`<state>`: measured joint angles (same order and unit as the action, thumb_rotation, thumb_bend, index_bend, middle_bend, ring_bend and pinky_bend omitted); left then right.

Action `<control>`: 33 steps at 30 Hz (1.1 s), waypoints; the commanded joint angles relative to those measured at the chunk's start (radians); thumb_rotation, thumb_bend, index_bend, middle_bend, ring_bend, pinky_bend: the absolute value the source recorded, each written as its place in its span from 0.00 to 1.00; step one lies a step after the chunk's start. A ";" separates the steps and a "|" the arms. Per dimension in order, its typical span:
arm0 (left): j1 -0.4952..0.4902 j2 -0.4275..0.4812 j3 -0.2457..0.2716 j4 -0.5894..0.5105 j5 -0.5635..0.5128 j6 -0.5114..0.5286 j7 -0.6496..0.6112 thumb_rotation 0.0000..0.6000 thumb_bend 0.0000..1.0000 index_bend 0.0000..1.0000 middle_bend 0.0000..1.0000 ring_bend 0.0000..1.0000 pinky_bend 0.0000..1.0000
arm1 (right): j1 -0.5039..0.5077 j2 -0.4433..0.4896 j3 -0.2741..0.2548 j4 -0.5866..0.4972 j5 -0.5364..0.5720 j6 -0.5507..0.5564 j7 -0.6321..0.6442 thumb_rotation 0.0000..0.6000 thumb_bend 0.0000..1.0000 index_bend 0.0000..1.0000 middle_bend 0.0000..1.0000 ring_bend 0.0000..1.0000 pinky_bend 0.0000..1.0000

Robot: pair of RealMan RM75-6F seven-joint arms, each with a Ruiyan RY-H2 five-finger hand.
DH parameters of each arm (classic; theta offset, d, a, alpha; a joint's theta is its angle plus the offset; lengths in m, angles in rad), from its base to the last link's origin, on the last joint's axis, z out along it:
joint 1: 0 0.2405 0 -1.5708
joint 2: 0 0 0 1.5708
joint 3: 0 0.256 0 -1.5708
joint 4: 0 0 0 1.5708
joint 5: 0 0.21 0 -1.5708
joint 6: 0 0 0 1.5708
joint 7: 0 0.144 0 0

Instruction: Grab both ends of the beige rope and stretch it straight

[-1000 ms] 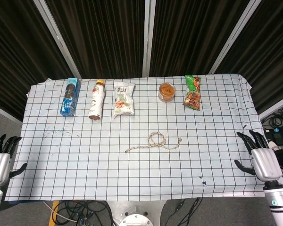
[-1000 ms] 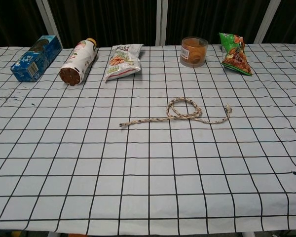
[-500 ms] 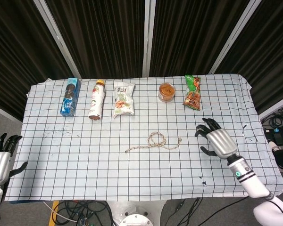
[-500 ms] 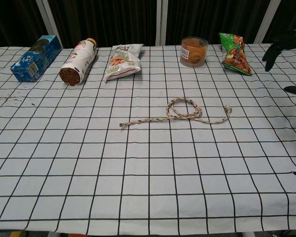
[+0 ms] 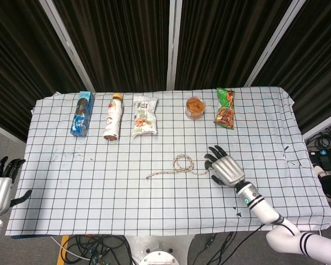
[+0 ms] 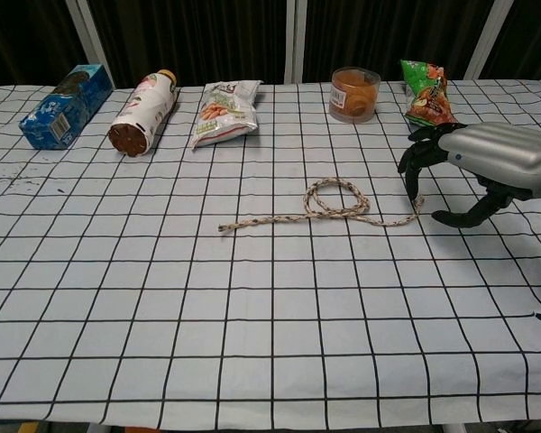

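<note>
One beige rope [image 5: 181, 166] lies near the middle of the checked surface [image 5: 99, 193]. It is thin and twisted, with a small loop at its centre and two loose ends trailing out, one toward the left edge and one toward the right edge. In the chest view the rope [image 6: 329, 206] shows the same loop, its right end curling up slightly. The right hand [image 5: 225, 168] hovers just beside that right end, fingers [image 6: 413, 158] spread and curved downward, holding nothing. The left hand [image 5: 0, 190] sits off the left edge, near the front corner, fingers apart and empty. Five snack and drink items line the far edge.
</note>
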<state>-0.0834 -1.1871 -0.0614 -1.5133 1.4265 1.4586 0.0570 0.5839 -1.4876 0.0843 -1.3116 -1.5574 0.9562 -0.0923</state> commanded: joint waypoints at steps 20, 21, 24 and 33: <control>-0.002 -0.023 0.005 0.057 0.001 -0.016 -0.065 1.00 0.16 0.16 0.14 0.00 0.00 | 0.014 -0.159 -0.023 0.154 0.020 0.065 -0.060 1.00 0.35 0.49 0.18 0.00 0.00; -0.002 -0.024 0.006 0.059 0.002 -0.016 -0.067 1.00 0.16 0.16 0.14 0.00 0.00 | 0.014 -0.162 -0.024 0.158 0.021 0.066 -0.062 1.00 0.34 0.50 0.18 0.00 0.00; -0.002 -0.025 0.006 0.063 0.000 -0.018 -0.071 1.00 0.16 0.16 0.14 0.00 0.00 | 0.015 -0.172 -0.025 0.164 0.028 0.065 -0.063 1.00 0.35 0.51 0.18 0.00 0.00; 0.000 -0.027 0.008 0.071 -0.001 -0.019 -0.081 1.00 0.16 0.16 0.14 0.00 0.00 | 0.020 -0.180 -0.027 0.169 0.045 0.056 -0.071 1.00 0.35 0.51 0.18 0.00 0.00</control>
<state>-0.0838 -1.2145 -0.0538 -1.4427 1.4258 1.4393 -0.0241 0.6036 -1.6676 0.0574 -1.1427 -1.5124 1.0121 -0.1635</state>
